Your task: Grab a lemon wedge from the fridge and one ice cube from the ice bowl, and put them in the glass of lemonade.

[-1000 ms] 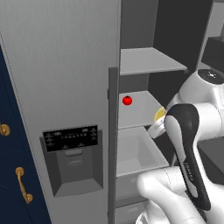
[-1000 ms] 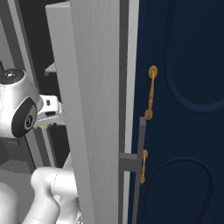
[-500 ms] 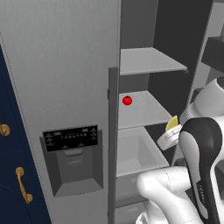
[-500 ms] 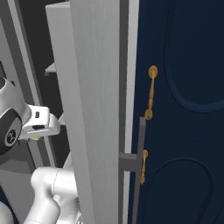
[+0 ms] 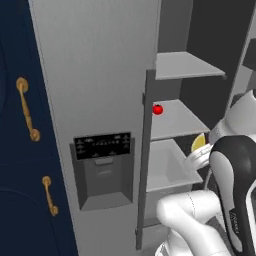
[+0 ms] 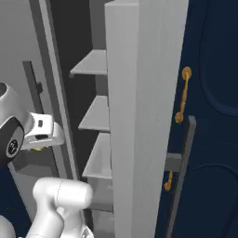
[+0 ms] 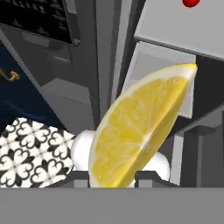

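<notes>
My pincer pinches the lemon wedge by its low end — brushing the fridge door's edge could knock it free.

A home kitchen: an open grey fridge with shelves stands between navy cabinets with gold handles.

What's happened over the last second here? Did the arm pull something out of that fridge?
Yes. The gripper stayed shut on the lemon wedge and has drawn it back out of the fridge, away from the shelves and lower, toward the robot's body. The base camera views also shifted a little. The small red ball stayed on its shelf, and the fridge door is still open.
</notes>
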